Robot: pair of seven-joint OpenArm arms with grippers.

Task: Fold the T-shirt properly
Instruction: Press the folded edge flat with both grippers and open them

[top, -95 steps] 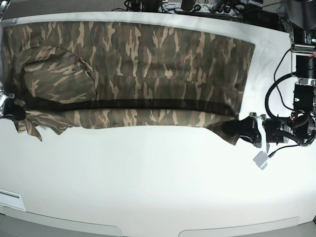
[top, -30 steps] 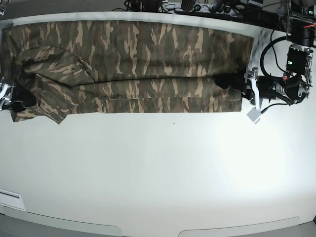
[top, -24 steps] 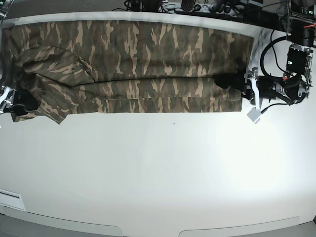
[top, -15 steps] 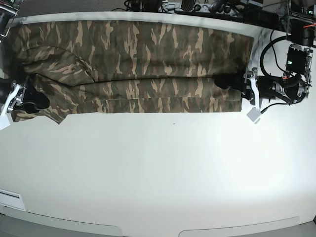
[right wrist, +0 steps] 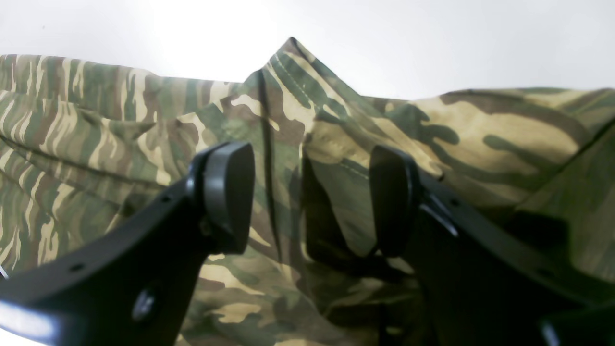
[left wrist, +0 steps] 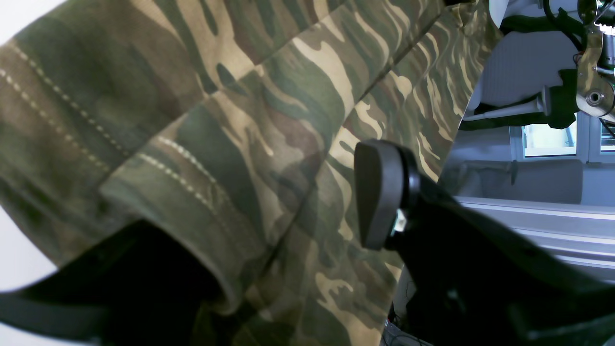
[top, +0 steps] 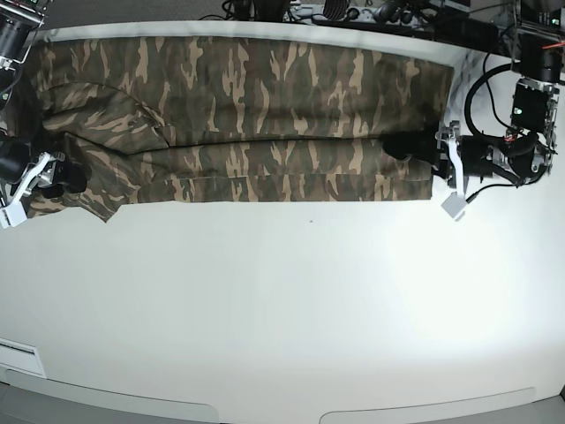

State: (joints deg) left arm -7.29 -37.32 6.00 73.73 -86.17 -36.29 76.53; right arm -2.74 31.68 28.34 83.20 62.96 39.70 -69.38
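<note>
A: Where is your T-shirt (top: 256, 115) lying?

B: Along the far side of the white tabletop (top: 291, 300), its long axis running straight across the base view from side to side. The near long edge is doubled back over the body, so you see a narrower band of camouflage on top.

A: Which end is which?

B: The bunched sleeve part sits at the view's left end; the stitched hem is at the right end.

A: And your grippers?

B: Your right gripper (right wrist: 310, 197) hangs over the rumpled left end, jaws apart, holding nothing. Your left gripper (top: 415, 146) is at the hem end, jaws part open, with one below the hem.
</note>
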